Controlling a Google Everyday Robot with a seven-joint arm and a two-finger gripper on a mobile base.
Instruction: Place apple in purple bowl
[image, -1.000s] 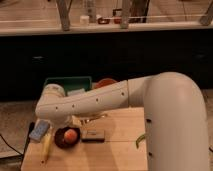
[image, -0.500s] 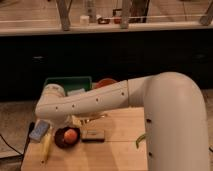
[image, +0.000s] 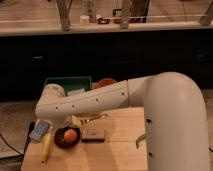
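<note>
While the arm stretches across the table, the scene reads as follows.

Apple: the apple (image: 71, 135), small, round and orange-red, sits inside the purple bowl (image: 61, 140), near the left end of the wooden table (image: 117, 150).

Purple bowl: very dark, almost black, about twice as wide as the fruit; it stands upright on the wood, between the banana and the flat dark block.

Gripper: the gripper (image: 76, 120) is at the far left end of the arm, just above and behind the bowl, mostly hidden under the white wrist; how the hand stands cannot be told. It does not appear to hold the fruit.

Arm: the white arm (image: 100, 102) runs from a thick curved shoulder at the right, leftward across the back of the table.

Banana: the long yellow banana (image: 46, 146) lies just left of the bowl.

Blue packet: a blue packet (image: 39, 130) rests at the upper end of the banana.

Dark block: a flat dark block (image: 93, 134) lies just right of the bowl.

Green bin: a green bin (image: 67, 82) sits behind the arm.

Orange bowl: an orange bowl (image: 104, 83) shows beside the bin, partly covered by the arm.
</note>
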